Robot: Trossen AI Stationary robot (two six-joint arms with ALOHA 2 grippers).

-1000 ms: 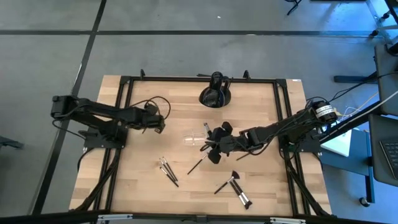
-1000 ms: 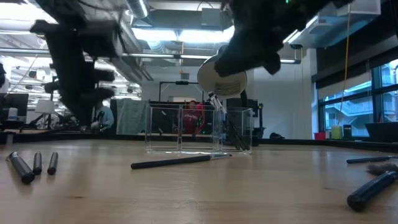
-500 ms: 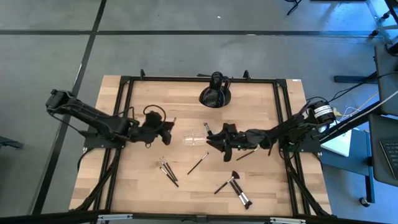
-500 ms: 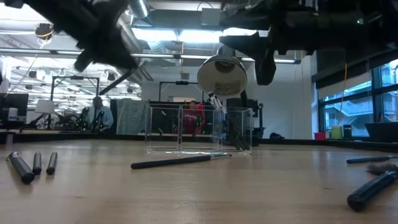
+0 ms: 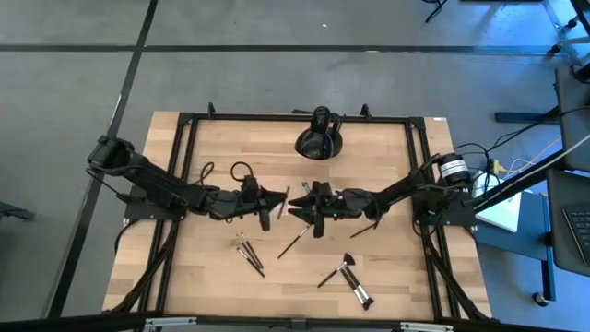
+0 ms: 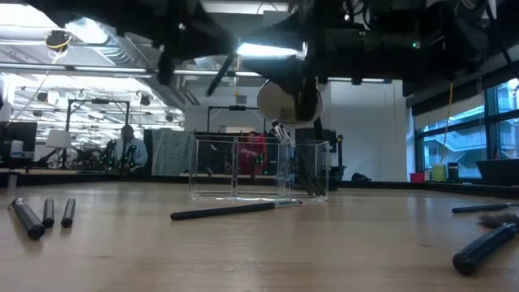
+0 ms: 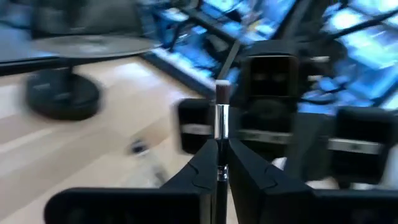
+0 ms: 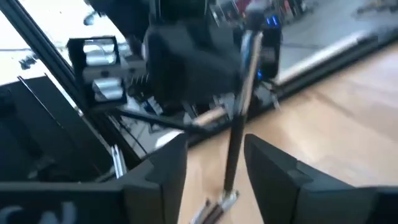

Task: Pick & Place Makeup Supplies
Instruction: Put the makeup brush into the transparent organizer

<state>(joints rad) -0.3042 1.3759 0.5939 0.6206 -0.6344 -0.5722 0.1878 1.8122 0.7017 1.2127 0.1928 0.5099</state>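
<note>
Two grippers are meeting nose to nose above the middle of the wooden table [image 5: 212,267]. Reaching in from the left, the left gripper [image 5: 279,197] is pinching a thin dark makeup brush [image 7: 221,121] between its pressed-together fingers [image 7: 200,168], the brush standing out beyond the fingertips toward the other arm. Facing it, just beside, the right gripper [image 5: 297,207] is hanging with its fingers [image 8: 273,168] spread apart, and the same brush is showing between them without touching either. Nearer the front edge, three short brushes [image 5: 248,251] are lying side by side, a single long brush [image 5: 293,243] is resting near the centre, and three fluffy-tipped brushes [image 5: 346,272] are lying to the right. A clear organiser tray [image 6: 259,169] is standing behind them, with a black round mirror [image 5: 319,140] at the back edge.
</note>
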